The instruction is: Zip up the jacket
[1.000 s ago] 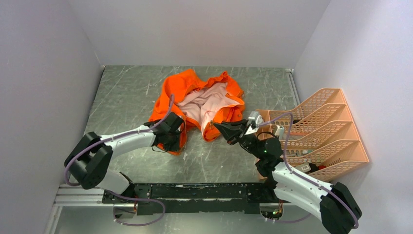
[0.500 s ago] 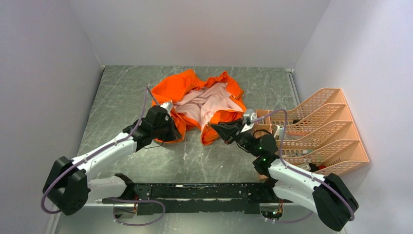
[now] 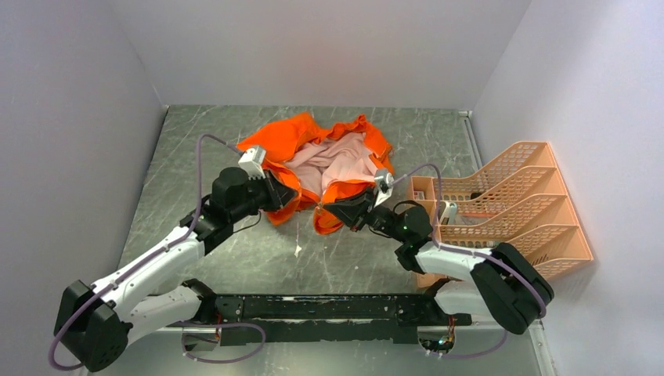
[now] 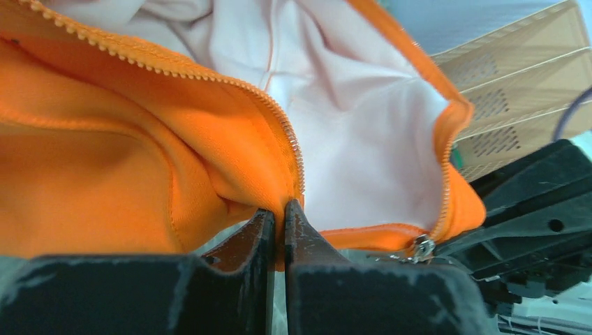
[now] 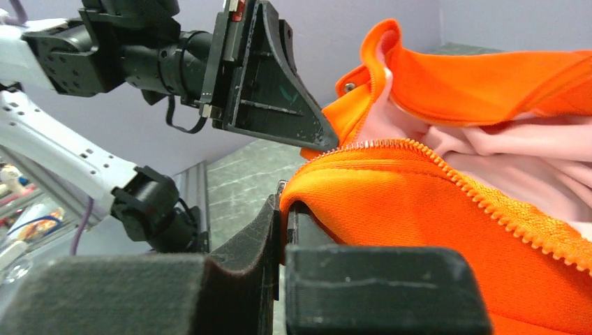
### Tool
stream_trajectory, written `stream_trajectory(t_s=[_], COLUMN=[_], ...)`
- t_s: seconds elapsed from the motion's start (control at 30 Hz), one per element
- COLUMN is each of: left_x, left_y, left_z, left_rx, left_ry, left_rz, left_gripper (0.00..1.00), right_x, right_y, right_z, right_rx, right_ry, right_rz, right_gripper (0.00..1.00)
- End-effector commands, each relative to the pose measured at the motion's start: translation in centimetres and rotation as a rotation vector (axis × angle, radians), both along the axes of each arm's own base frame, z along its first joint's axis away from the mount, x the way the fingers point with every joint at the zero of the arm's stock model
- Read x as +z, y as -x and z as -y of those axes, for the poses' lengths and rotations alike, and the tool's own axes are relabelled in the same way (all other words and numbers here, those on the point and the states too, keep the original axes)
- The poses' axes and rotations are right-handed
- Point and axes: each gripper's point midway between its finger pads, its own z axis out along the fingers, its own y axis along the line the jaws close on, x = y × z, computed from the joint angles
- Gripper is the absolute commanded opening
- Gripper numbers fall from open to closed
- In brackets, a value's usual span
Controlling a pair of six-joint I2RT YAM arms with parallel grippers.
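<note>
Presently, jacket [image 3: 294, 137], unzipped on bench [image 3: 196, 149]: one bottom zipper edge is pinched in left tool [image 4: 278, 213], the other in right tool [image 5: 284, 209], held close, likely for joining.

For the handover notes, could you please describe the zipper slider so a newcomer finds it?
Start at the orange jacket mid-table, lying open with pink lining showing. Follow the zipper edge down to the right gripper: the slider is the one small silver metal piece there.
</note>
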Motion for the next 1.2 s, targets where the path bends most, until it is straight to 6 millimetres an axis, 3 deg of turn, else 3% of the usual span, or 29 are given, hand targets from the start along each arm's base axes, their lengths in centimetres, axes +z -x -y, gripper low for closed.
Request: stream_trajectory(t_s=[0.0, 0.2, 0.57, 0.87, 1.17], left_x=[5.0, 7.6, 10.1, 10.7, 10.2], left_y=[-0.3, 1.3, 4.4, 5.7, 5.4], left_z=[0.4, 0.1, 0.1, 0.0, 0.2], left_rx=[-0.037, -0.086, -0.198, -0.236, -0.238], left_ry=[0.104, 0.167, 0.253, 0.3, 0.284], left_rz=[0.206, 0.361, 0.568, 0.641, 0.628], left_gripper=[0.08, 0.08, 0.08, 0.08, 0.08], right_x=[4.2, 5.0, 6.0, 5.8, 6.3], right_y=[1.5, 1.8, 2.1, 1.9, 2.3], right_z=[-0.6, -1.3, -2.7, -3.1, -2.9], right_rx=[0.108, 0.161, 0.281, 0.308, 0.322], right_ry=[-0.117, -0.138, -0.202, -0.232, -0.251], right_rz=[0.104, 0.127, 0.109, 0.078, 0.106], right_gripper=[0.0, 0.0, 0.0, 0.0, 0.0])
